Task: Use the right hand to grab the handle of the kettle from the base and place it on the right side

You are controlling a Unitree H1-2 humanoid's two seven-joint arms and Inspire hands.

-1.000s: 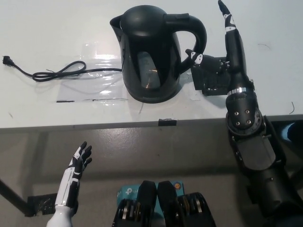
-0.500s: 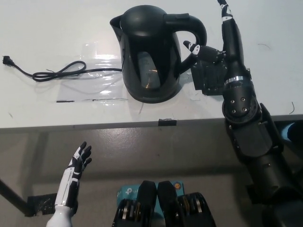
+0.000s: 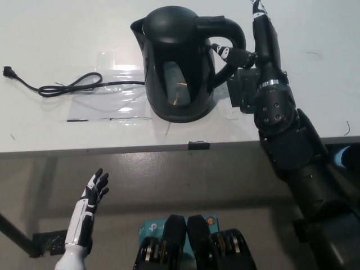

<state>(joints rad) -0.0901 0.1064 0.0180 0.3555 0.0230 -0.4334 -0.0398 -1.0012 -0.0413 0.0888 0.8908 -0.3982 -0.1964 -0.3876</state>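
Closer now, right hand (image 3: 247, 56) reaches spread, unclenched thumb across kettle (image 3: 180, 62) handle (image 3: 230, 31).

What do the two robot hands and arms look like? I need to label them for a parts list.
The left robot hand is slim, white with black fingers and a white forearm. The right robot hand is black with small white marks at its fingertips, on a bulky black arm with a bolted round joint.

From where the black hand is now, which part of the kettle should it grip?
The looped handle of the kettle, approached from the robot's right. The loop faces the right hand, whose thumb reaches across to its opening, and the body looks too wide.
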